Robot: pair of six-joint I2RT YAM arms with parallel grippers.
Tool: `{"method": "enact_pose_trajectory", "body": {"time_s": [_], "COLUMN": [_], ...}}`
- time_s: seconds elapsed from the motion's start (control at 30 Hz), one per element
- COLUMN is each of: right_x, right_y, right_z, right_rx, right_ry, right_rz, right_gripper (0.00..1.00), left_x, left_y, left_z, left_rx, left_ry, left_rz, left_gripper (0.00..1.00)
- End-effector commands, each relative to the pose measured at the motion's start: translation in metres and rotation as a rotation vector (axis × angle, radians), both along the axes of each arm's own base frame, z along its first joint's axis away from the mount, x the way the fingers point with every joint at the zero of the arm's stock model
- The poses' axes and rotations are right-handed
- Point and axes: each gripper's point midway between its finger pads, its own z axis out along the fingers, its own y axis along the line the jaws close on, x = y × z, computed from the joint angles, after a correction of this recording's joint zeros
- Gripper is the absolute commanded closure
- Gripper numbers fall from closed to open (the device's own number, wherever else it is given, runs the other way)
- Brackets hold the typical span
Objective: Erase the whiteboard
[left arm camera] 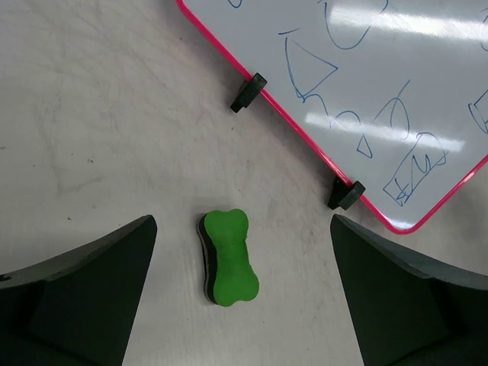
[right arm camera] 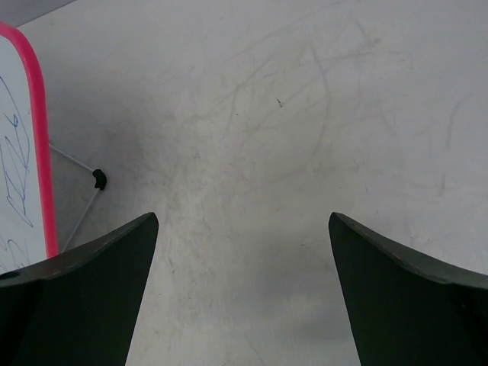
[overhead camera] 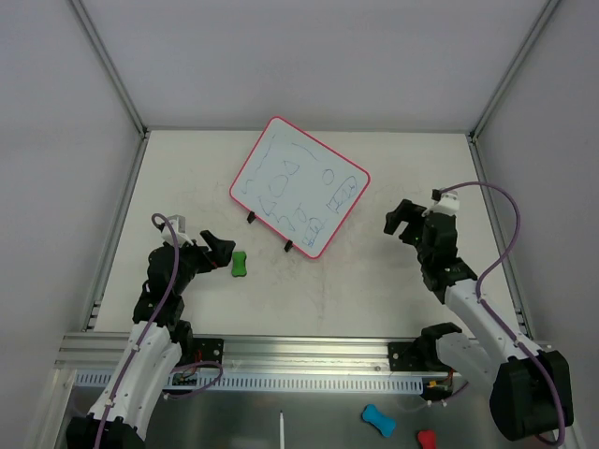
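Observation:
The whiteboard (overhead camera: 299, 185) stands propped at a slant at the table's middle back, pink-red frame, two black feet on its near edge, covered with blue scribbles. It also shows in the left wrist view (left arm camera: 381, 84) and its edge in the right wrist view (right arm camera: 15, 152). A green bone-shaped eraser (overhead camera: 240, 265) lies on the table left of the board; in the left wrist view the eraser (left arm camera: 230, 257) sits between my open fingers. My left gripper (overhead camera: 221, 250) is open just left of the eraser. My right gripper (overhead camera: 401, 220) is open and empty, right of the board.
A blue eraser (overhead camera: 378, 420) and a red one (overhead camera: 426, 438) lie below the table's front rail, with a white stick (overhead camera: 281, 428). Metal frame posts (overhead camera: 105, 65) stand at the back corners. The aluminium rail (overhead camera: 299, 348) runs along the near edge.

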Motion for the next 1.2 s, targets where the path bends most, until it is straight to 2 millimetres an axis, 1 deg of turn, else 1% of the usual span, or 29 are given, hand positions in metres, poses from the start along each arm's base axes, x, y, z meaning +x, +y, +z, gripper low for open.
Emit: {"method": "enact_pose_trajectory", "body": {"time_s": [0.0, 0.07, 0.1, 0.2, 0.3, 0.37, 0.4, 0.43, 0.47, 0.5, 0.53, 0.6, 0.63, 0.7, 0.73, 0.77, 0.8, 0.83, 0.87, 0.9, 0.93, 0.97, 1.03, 1.07, 1.13, 1.17], "right_x": [0.008, 0.008, 0.009, 0.011, 0.012, 0.011, 0.012, 0.013, 0.013, 0.016, 0.017, 0.020, 0.021, 0.025, 0.021, 0.025, 0.024, 0.026, 0.031, 0.033, 0.035, 0.039, 0.044, 0.046, 0.050, 0.050], "right_y": [0.005, 0.012, 0.023, 0.042, 0.045, 0.048, 0.049, 0.050, 0.049, 0.048, 0.047, 0.041, 0.042, 0.046, 0.060, 0.066, 0.074, 0.075, 0.077, 0.078, 0.079, 0.078, 0.077, 0.076, 0.065, 0.060], "right_z": [0.017, 0.019, 0.026, 0.045, 0.055, 0.059, 0.067, 0.071, 0.071, 0.083, 0.090, 0.092, 0.092, 0.096, 0.109, 0.103, 0.116, 0.118, 0.113, 0.120, 0.118, 0.123, 0.119, 0.118, 0.119, 0.116], "right_rx": [0.023, 0.033, 0.064, 0.143, 0.192, 0.235, 0.255, 0.279, 0.286, 0.289, 0.292, 0.290, 0.290, 0.307, 0.324, 0.332, 0.351, 0.366, 0.382, 0.387, 0.396, 0.391, 0.378, 0.369, 0.348, 0.350], "right_ry": [-0.045, -0.045, -0.071, -0.111, -0.140, -0.149, -0.180, -0.190, -0.197, -0.262, -0.306, -0.338, -0.332, -0.317, -0.327, -0.310, -0.359, -0.370, -0.357, -0.387, -0.377, -0.387, -0.380, -0.383, -0.396, -0.391], "right_rz": [0.010, 0.049, 0.110, 0.221, 0.249, 0.267, 0.292, 0.293, 0.285, 0.280, 0.279, 0.247, 0.260, 0.314, 0.418, 0.456, 0.509, 0.516, 0.520, 0.529, 0.533, 0.531, 0.524, 0.519, 0.494, 0.474], "right_gripper": [0.01, 0.01, 0.01, 0.01, 0.01, 0.01, 0.01, 0.01, 0.01, 0.01, 0.01, 0.01, 0.01, 0.01, 0.01, 0.01, 0.01, 0.01, 0.01, 0.01, 0.01, 0.01, 0.01, 0.01, 0.01, 0.01], "left_x": [0.005, 0.005, 0.005, 0.006, 0.005, 0.005, 0.005, 0.005, 0.005, 0.005, 0.005, 0.005, 0.005, 0.005, 0.005, 0.005, 0.005, 0.005, 0.005, 0.005, 0.005, 0.005, 0.005, 0.005, 0.005, 0.005], "left_y": [-0.004, -0.004, -0.003, -0.002, -0.002, -0.003, -0.003, -0.004, -0.004, -0.004, -0.004, -0.004, -0.005, -0.005, -0.005, -0.005, -0.005, -0.005, -0.005, -0.005, -0.005, -0.005, -0.005, -0.005, -0.005, -0.005], "left_z": [0.021, 0.020, 0.020, 0.021, 0.022, 0.021, 0.021, 0.022, 0.022, 0.023, 0.021, 0.023, 0.022, 0.021, 0.021, 0.021, 0.021, 0.021, 0.021, 0.020, 0.020, 0.020, 0.020, 0.020, 0.020, 0.020], "left_rx": [0.006, 0.008, 0.010, 0.010, 0.009, 0.008, 0.008, 0.007, 0.007, 0.006, 0.006, 0.006, 0.006, 0.006, 0.006, 0.006, 0.006, 0.007, 0.007, 0.007, 0.007, 0.007, 0.007, 0.007, 0.007, 0.007], "left_ry": [-0.060, -0.057, -0.057, -0.061, -0.063, -0.061, -0.061, -0.063, -0.063, -0.063, -0.061, -0.063, -0.061, -0.060, -0.057, -0.058, -0.057, -0.059, -0.057, -0.056, -0.057, -0.057, -0.059, -0.059, -0.060, -0.060], "left_rz": [-0.029, -0.028, -0.022, -0.016, -0.018, -0.022, -0.022, -0.025, -0.025, -0.028, -0.029, -0.029, -0.031, -0.031, -0.031, -0.031, -0.031, -0.031, -0.031, -0.031, -0.031, -0.031, -0.033, -0.033, -0.033, -0.033], "left_gripper": [0.01, 0.01, 0.01, 0.01, 0.01, 0.01, 0.01, 0.01, 0.01, 0.01, 0.01, 0.01, 0.01, 0.01, 0.01, 0.01, 0.01, 0.01, 0.01, 0.01, 0.01, 0.01, 0.01, 0.01, 0.01, 0.01]}}
